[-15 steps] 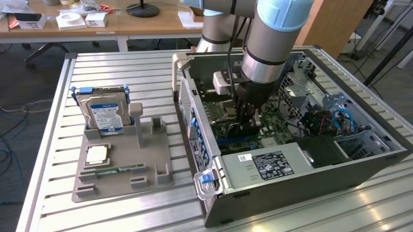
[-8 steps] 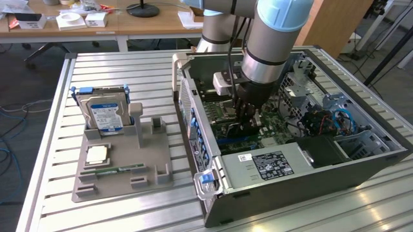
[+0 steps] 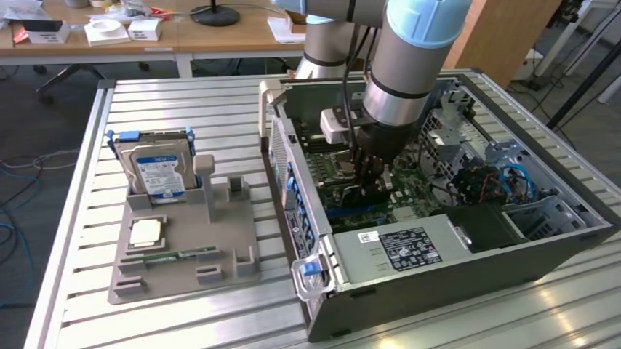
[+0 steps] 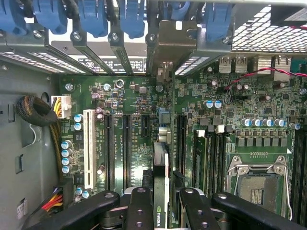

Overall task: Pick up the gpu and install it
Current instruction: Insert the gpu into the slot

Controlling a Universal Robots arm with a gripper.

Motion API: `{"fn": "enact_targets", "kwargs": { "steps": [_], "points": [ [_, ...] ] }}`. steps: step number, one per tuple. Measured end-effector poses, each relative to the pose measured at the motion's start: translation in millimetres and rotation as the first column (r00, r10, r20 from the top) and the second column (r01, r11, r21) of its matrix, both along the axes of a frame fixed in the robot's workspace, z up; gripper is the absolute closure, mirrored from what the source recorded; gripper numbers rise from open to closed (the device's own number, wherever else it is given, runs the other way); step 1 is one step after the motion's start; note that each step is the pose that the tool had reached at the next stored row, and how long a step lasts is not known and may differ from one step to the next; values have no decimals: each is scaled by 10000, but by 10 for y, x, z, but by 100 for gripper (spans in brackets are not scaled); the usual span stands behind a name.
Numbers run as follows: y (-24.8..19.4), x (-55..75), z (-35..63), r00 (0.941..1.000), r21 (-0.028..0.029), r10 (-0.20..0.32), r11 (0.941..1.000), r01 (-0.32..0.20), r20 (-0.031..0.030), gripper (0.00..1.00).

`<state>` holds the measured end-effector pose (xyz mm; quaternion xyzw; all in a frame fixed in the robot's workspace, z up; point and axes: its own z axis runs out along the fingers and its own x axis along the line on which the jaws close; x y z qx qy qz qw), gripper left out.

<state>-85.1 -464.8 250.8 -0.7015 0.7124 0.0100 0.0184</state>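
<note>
The gpu [image 4: 159,182] is gripped edge-on between the gripper's [image 4: 165,211] closed fingers, inside the computer case [image 3: 543,247] and over the motherboard [image 4: 124,96] slots near the case's rear wall. Pickup is judged done; seating cannot be confirmed.

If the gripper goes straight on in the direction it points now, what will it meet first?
Probably the motherboard. The gripper, shut on the gpu held edge-on, points straight at it, so the card's leading edge would touch first, near the black expansion slots. Depth is unclear.
</note>
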Motion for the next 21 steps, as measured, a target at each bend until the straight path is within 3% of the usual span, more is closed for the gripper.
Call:
{"fn": "enact_targets", "kwargs": {
  "steps": [21],
  "points": [
    [0, 0, -12, 10000, -2, -1, 10000, 1, 0, 74]
  ]
}}
